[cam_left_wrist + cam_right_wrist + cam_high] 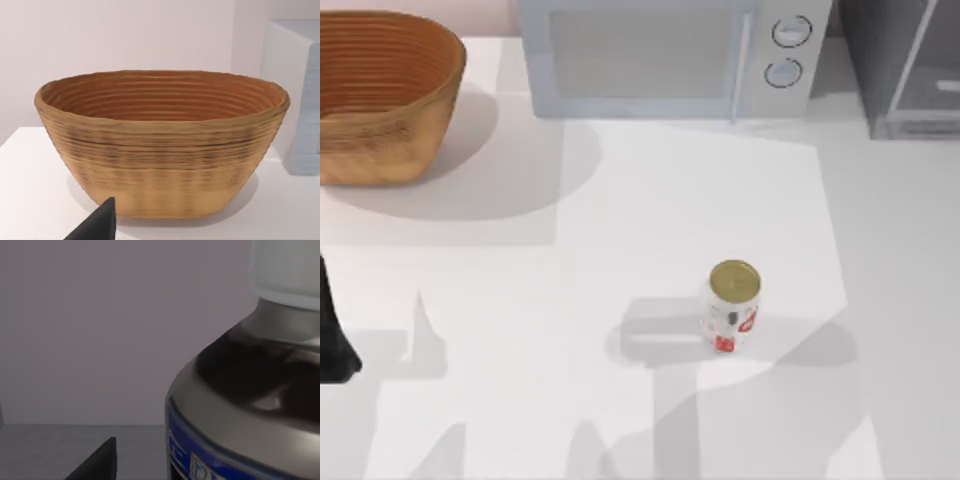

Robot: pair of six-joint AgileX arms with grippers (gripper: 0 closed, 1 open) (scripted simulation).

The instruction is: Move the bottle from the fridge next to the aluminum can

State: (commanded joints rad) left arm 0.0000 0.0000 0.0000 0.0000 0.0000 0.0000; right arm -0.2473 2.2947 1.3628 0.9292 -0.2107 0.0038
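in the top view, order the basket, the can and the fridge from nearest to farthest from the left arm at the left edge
1. The wicker basket, at the table's far left corner, is nearest the left arm.
2. The aluminum can, standing right of centre, comes next.
3. The fridge, at the far right corner, is farthest.

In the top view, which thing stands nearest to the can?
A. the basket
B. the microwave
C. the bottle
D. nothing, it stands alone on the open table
D. The can stands alone mid-table; the basket and microwave sit far off along the back.
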